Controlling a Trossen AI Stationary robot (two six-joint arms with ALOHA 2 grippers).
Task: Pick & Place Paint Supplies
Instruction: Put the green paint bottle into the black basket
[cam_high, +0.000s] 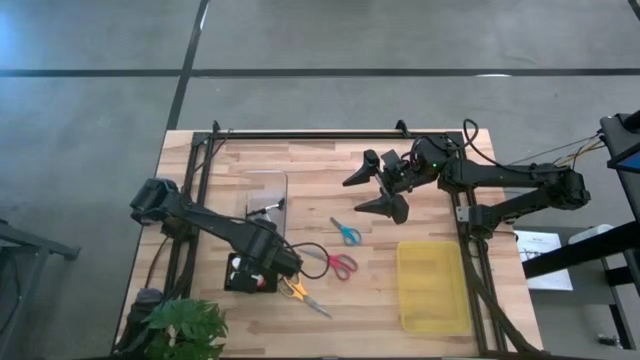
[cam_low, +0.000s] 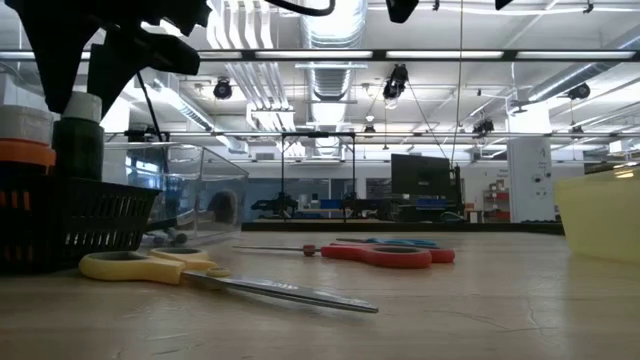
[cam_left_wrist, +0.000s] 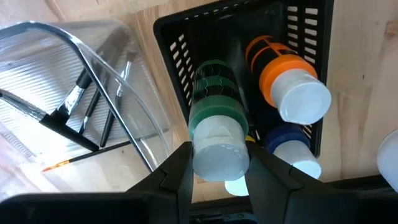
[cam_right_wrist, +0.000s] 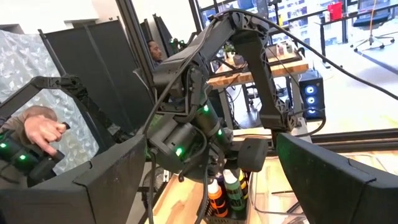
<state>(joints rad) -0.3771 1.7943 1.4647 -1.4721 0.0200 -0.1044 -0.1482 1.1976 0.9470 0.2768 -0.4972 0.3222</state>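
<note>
pale wooden worktop (cam_high: 310, 170) carries a black basket (cam_left_wrist: 311, 37), where the left end effector (cam_left_wrist: 217, 177) pinches the white cap of a green paint bottle (cam_left_wrist: 214, 118), light, rigid, slippery; right end effector (cam_high: 375, 195) hangs wide open, empty.

The scene is evenly lit from rows of ceiling lights (cam_low: 330, 55) seen in the low view, only soft shadows are cast on the wooden table (cam_high: 320, 170), glare is caught on the clear plastic tray (cam_left_wrist: 74, 93), and the nearest yellow scissors (cam_low: 200, 275) are rendered sharply.
</note>
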